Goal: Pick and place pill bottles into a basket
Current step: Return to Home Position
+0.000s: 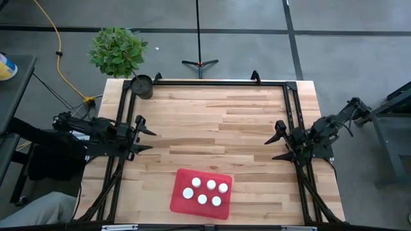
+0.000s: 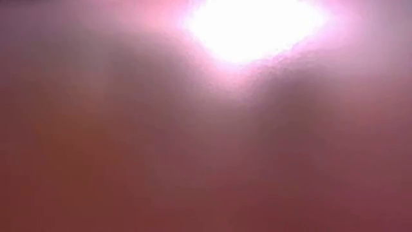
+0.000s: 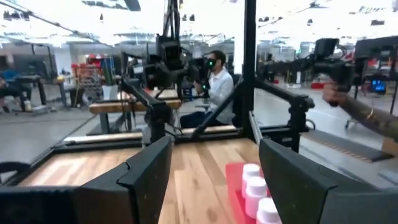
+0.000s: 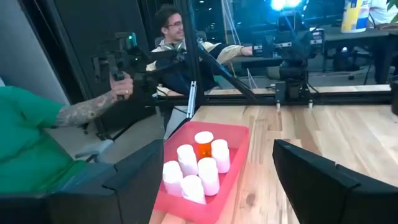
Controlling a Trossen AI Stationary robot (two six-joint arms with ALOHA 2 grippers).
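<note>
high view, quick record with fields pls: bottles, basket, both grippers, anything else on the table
pill bottles: six, white caps up, all inside the basket, two rows of three
basket: red, on the table, lower middle of the high view, between the arms
left gripper: open, empty, at the table's left side, clear of the basket
right gripper: open, empty, at the table's right side
other: dark pot at the table's upper left corner
loose bottles outside basket: none seen

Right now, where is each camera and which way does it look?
High: above, facing down on the table; shows left gripper and right gripper.
Low: table height; its view is blocked.
Left wrist: looks across the table past its own fingers.
Right wrist: same, past its fingers.
Shared: high and both wrists see the basket of bottles.
</note>
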